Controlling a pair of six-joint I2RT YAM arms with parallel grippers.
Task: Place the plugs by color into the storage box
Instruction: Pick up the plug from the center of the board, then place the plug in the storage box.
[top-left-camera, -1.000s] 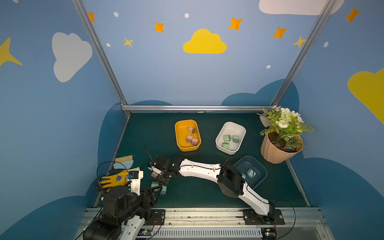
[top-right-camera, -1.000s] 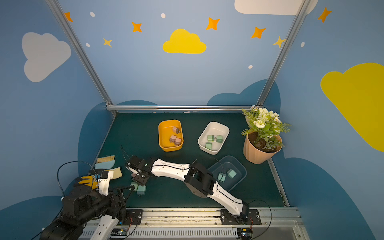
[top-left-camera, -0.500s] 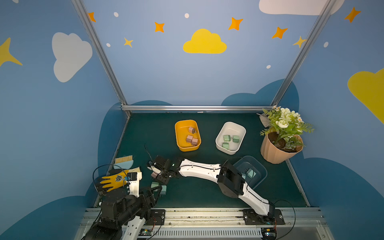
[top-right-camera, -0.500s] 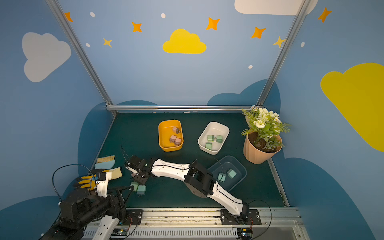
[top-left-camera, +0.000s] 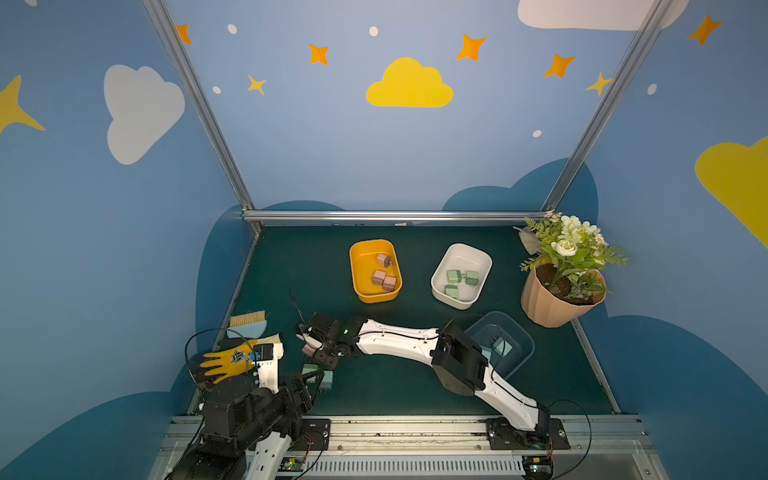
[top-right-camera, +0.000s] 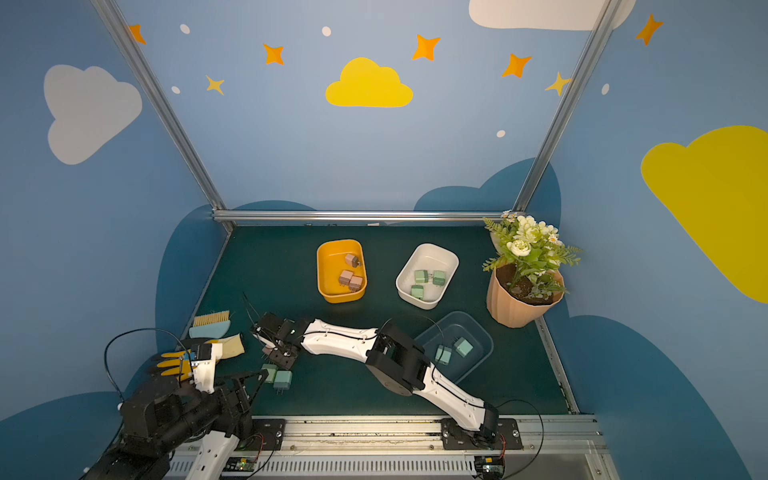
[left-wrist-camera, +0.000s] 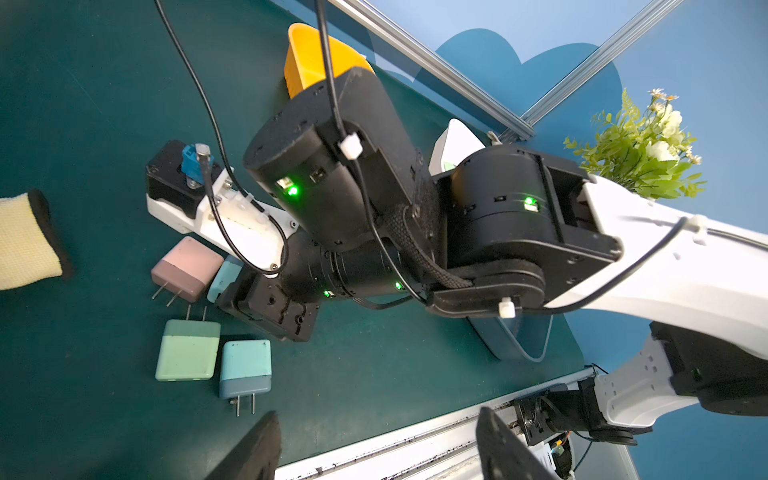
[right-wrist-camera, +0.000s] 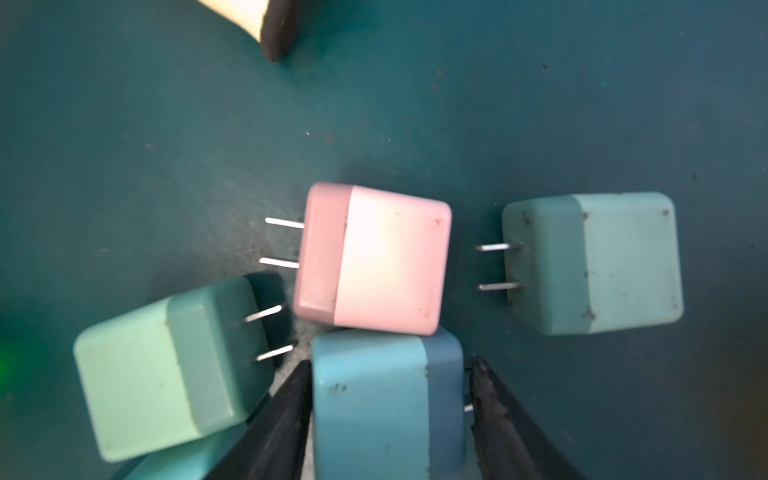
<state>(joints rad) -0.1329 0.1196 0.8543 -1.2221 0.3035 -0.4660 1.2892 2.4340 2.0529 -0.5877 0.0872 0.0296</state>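
Right wrist view: the jaws of the right gripper (right-wrist-camera: 391, 363) have been drawn in around a teal plug (right-wrist-camera: 374, 407) near the front left corner of the table (top-left-camera: 395, 386), so its pick is judged begun. Whether it is clamped already cannot be told. A pink plug (right-wrist-camera: 374, 257) is touched by it and a green plug (right-wrist-camera: 166, 365) lies just beside one finger, so both may be dragged. The left gripper (left-wrist-camera: 376, 415) is held open and empty nearby. Bare table is left along the front edge toward the clear blue bin (top-left-camera: 524, 353).
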